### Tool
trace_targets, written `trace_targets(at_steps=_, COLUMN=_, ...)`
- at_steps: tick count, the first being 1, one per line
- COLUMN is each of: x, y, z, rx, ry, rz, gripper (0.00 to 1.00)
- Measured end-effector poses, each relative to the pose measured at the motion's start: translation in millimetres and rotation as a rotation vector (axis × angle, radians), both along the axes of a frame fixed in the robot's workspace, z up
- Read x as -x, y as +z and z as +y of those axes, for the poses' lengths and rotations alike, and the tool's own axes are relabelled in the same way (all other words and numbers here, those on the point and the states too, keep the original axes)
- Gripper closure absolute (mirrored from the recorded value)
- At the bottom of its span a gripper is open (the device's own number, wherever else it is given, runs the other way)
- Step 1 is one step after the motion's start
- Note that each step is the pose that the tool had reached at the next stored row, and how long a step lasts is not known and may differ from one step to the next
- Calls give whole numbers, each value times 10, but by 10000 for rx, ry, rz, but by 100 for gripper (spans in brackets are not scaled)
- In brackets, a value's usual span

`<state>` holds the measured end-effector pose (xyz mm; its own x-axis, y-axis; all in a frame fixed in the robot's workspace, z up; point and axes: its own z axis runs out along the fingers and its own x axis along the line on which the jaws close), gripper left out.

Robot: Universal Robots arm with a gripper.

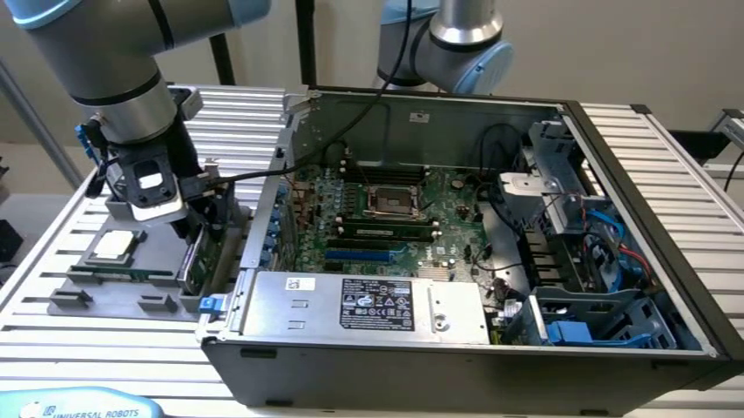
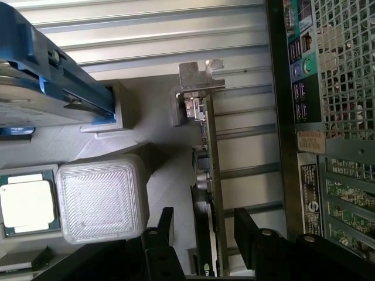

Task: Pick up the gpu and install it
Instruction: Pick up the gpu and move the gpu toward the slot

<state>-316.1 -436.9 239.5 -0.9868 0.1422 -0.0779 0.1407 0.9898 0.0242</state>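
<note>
The gpu stands on edge in a slot of the grey parts holder, its silver end bracket at one end. My gripper is open and low over the card, one black finger on each side of it with a gap to each face. In the exterior view the gripper hangs over the holder at the exterior view's left, beside the open computer case, and the gpu shows as a thin green edge just under it.
On the holder lie a processor, a translucent white block and a silver hard drive with blue rails. The case's rear panel is close beside the card. Inside the case the motherboard has a blue slot. A second arm stands behind.
</note>
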Motion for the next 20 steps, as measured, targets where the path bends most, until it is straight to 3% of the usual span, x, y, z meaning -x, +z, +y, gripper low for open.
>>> trace_targets(at_steps=6, x=-1, y=-4, z=-1, rx=1, ry=-139, rz=0, gripper=49)
trace_targets(at_steps=7, x=-1, y=-5, z=-1, rx=1, ry=-140, rz=0, gripper=55)
trace_targets(at_steps=11, x=0, y=-6, z=0, rx=1, ry=-142, rz=0, gripper=58)
trace_targets(at_steps=12, x=0, y=-7, z=0, rx=1, ry=-143, rz=0, gripper=65)
trace_targets(at_steps=20, x=-7, y=-22, z=1, rx=0, ry=-118, rz=-19, gripper=65)
